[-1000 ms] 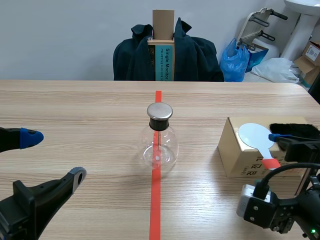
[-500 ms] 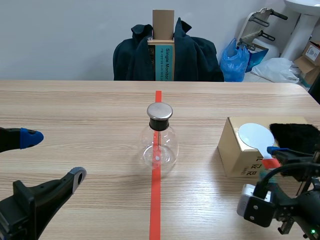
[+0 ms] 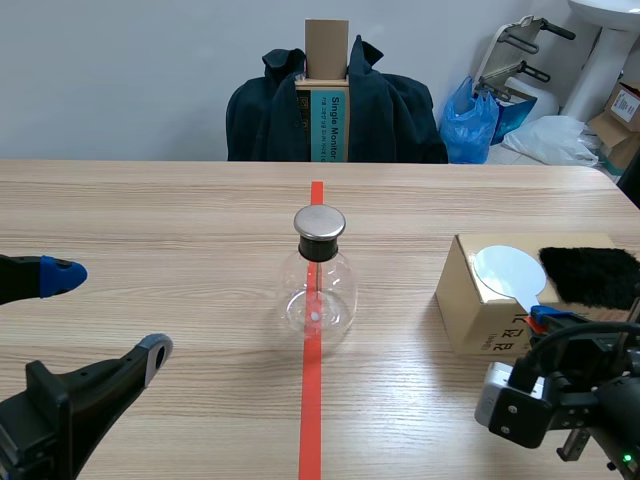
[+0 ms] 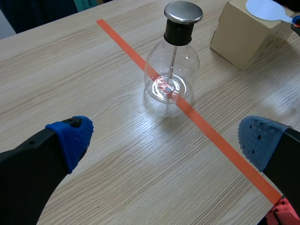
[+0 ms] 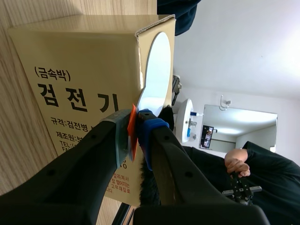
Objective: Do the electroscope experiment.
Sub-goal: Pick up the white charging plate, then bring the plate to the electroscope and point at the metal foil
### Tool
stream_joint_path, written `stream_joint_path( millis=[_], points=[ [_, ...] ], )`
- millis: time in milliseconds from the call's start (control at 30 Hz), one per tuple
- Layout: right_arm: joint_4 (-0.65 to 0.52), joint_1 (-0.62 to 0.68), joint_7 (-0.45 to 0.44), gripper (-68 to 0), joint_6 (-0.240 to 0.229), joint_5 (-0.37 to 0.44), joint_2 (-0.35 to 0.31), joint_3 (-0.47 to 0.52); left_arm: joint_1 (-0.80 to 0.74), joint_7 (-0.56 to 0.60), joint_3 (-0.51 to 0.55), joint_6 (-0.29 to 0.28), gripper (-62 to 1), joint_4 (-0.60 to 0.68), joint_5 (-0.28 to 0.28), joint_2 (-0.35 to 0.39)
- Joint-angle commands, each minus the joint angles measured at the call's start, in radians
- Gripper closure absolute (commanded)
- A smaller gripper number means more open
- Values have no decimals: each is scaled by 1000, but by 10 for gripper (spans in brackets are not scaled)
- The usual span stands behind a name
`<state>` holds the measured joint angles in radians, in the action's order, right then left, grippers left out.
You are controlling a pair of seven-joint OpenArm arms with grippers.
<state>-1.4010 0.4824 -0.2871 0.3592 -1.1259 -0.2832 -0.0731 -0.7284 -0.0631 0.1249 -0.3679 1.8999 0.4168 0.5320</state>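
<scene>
The electroscope, a clear glass flask (image 3: 320,280) with a metal cap, stands on the red tape line mid-table; in the left wrist view the flask (image 4: 172,70) is ahead of my left gripper (image 4: 164,140). That gripper (image 3: 108,313) hangs open at the near left, holding nothing. A white disc paddle (image 3: 508,272) with a red handle lies on a cardboard box (image 3: 478,320) at the right, beside a black fur cloth (image 3: 590,275). My right gripper (image 3: 548,322) is shut on the paddle's red handle, which shows pinched between its pads at the gripper (image 5: 134,125), below the disc (image 5: 154,70).
A chair draped with a dark jacket (image 3: 335,110) stands behind the table's far edge, a blue bag (image 3: 470,125) to its right. The box (image 5: 79,65) sits near the table's right edge. A person's hand (image 5: 236,161) shows far off in the right wrist view.
My right gripper has closed on the paddle's red handle; its fingers stood wide open over the box edge a second ago. The left arm and the flask have not moved.
</scene>
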Motion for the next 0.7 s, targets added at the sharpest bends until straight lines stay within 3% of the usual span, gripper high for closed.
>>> stream_joint_path(
  millis=[0,133,267,433,533,667],
  points=[
    [-24,3,4,-17,10,5,-13,6,0,14,-1,-2,-623,12,6,-4],
    [-63,5,4,-17,73,12,-13,17,0,-1,-1,-1,-604,12,2,18],
    [-136,14,3,-17,113,32,-13,40,1,-21,-1,-1,-392,12,3,83],
    [-283,63,-3,-17,128,57,-14,83,85,-93,-1,-26,-33,-37,12,137],
    [-381,104,-17,-17,144,87,-13,113,170,-90,-2,-93,-27,-121,36,139],
    [-462,125,-52,-17,204,158,-13,144,306,-27,-45,-190,-27,-282,70,135]
  ],
)
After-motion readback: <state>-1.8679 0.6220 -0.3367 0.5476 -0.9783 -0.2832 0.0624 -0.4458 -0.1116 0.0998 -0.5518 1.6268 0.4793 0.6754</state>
